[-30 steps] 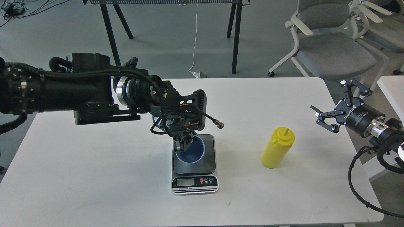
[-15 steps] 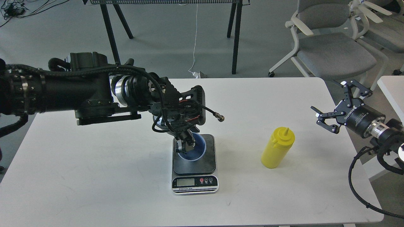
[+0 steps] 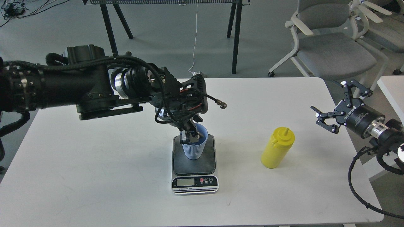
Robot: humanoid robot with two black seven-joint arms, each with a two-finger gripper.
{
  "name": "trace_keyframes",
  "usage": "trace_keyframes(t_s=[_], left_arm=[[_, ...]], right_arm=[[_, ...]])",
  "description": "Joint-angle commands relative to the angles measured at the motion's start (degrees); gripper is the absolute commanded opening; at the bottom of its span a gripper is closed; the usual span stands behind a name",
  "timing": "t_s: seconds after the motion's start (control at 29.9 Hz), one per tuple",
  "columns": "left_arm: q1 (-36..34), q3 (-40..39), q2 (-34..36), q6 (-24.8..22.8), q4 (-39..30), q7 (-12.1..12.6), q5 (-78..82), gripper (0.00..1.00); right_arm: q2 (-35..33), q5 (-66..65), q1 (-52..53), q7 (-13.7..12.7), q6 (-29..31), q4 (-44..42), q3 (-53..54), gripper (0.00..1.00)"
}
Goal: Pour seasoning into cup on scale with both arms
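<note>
Since the earlier frame the left gripper [image 3: 190, 136] has lifted, opening to let go of the rim of the cup [image 3: 195, 146], which stands upright on the scale [image 3: 194, 165], while the right gripper [image 3: 328, 121] waits open right of the seasoning [image 3: 277, 147], ready to grasp.

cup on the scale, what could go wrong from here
The left gripper is letting go of the cup rim, so the cup could tip or slip off the scale on release. The seasoning bottle stands ungrasped near the open right gripper; a careless approach might topple it.
</note>
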Motion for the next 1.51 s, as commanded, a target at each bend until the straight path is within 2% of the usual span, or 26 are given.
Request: trace_keyframes(t_s=[0.0,0.2,0.44,0.57,0.7,0.8,0.87,1.0,1.14,1.27,1.47], left_arm=[[1.4,-2.5,-0.5,0.0,1.6,0.0,-2.6,0.71],[1.2,-4.3,-0.6,-0.4,5.2,0.0,-7.0,0.86],[0.6,-6.6,0.5,-0.3,7.5,0.0,-17.1,0.90],[0.7,-12.6,3.6,0.2,10.3,0.0,-27.9,0.90],[1.5,-20.8,6.9,0.1,10.8,0.0,-37.2,0.91],[2.9,-25.0,10.2,0.2,10.8,0.0,-44.2,0.92],[4.3,-27.2,12.4,0.1,10.8,0.0,-48.1,0.94],[5.0,-29.4,17.3,-0.2,10.8,0.0,-50.8,0.95],[7.3,-30.1,20.6,0.0,10.8,0.0,-50.9,0.95],[10.8,-32.5,21.4,-0.2,10.8,0.0,-50.8,0.95],[15.3,-33.7,21.4,-0.2,10.7,0.0,-50.1,0.95]], right_arm=[[0.0,0.0,-0.1,0.0,0.0,0.1,0.0,1.00],[0.0,0.1,0.2,-0.1,0.0,0.3,0.2,1.00],[-0.4,0.1,0.9,-0.2,0.0,0.6,-0.2,1.00],[-1.3,0.1,2.4,-0.9,0.0,0.9,-0.9,1.00],[-6.4,0.1,4.9,-1.2,0.0,3.8,-4.3,1.00],[-7.6,1.2,10.9,-1.0,0.0,4.3,-6.7,1.00],[-7.5,6.1,13.6,-1.0,0.0,3.9,-6.2,1.00],[-8.7,26.3,16.4,-1.3,0.0,3.8,-6.1,1.00],[-11.2,36.6,16.9,-1.2,0.0,4.0,-1.3,1.00],[-11.8,50.9,13.5,-1.3,0.0,3.9,5.1,1.00],[-10.8,59.3,4.7,-0.6,0.0,6.7,13.8,1.00]])
